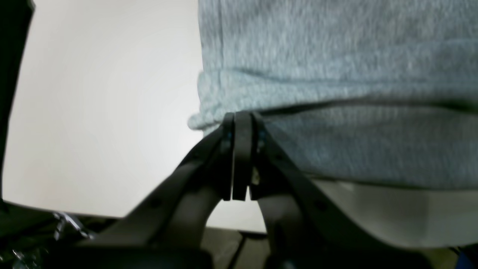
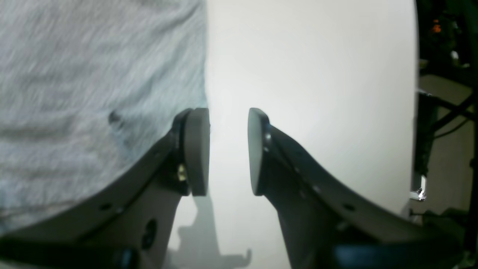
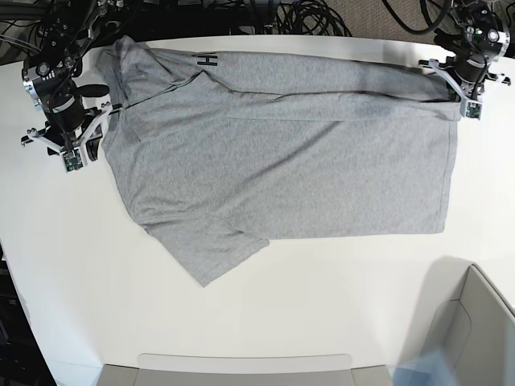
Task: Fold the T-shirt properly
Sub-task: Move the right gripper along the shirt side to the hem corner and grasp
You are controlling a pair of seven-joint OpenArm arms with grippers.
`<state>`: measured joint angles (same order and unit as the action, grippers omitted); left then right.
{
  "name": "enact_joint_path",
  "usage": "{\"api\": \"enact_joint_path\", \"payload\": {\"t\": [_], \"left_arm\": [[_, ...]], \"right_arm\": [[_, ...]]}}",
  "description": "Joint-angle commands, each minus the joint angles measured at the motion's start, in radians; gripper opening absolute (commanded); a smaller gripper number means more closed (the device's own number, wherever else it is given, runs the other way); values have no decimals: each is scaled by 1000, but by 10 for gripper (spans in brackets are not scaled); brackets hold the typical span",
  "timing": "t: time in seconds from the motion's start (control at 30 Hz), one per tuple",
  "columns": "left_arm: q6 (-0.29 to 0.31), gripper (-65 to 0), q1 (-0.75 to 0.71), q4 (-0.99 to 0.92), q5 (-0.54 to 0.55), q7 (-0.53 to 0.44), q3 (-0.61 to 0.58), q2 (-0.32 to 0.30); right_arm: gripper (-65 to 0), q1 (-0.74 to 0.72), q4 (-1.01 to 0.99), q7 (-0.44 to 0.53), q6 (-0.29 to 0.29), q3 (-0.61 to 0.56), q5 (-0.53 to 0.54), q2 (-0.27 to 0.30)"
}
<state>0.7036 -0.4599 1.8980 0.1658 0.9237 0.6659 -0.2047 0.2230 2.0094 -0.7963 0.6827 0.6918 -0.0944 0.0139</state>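
Observation:
The light heather-grey T-shirt (image 3: 282,153) lies spread on the white table (image 3: 322,305), its far edge folded over toward me, with a bit of black lettering (image 3: 208,59) showing at the fold. One sleeve (image 3: 209,253) points to the front left. My left gripper (image 1: 242,117) is shut on the shirt's edge (image 1: 336,93); it sits at the far right corner in the base view (image 3: 467,103). My right gripper (image 2: 228,116) is open over bare table, its one pad (image 2: 196,149) against the shirt's edge (image 2: 93,93). In the base view it is at the shirt's left side (image 3: 83,149).
A grey bin (image 3: 487,322) stands at the front right corner and a grey tray edge (image 3: 241,366) at the front. Black cables (image 3: 306,16) lie behind the table's far edge. White table shows in front of the shirt.

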Motion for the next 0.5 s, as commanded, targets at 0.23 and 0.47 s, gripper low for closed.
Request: {"api": "enact_joint_path", "payload": {"t": [0.23, 0.47], "left_arm": [[-5, -552, -12, 16, 4, 107, 2, -9], [-5, -480, -4, 25, 4, 113, 13, -6]], "right_arm": [[-467, -30, -2, 19, 15, -152, -121, -4], [-467, -87, -57, 19, 15, -174, -179, -44]]}}
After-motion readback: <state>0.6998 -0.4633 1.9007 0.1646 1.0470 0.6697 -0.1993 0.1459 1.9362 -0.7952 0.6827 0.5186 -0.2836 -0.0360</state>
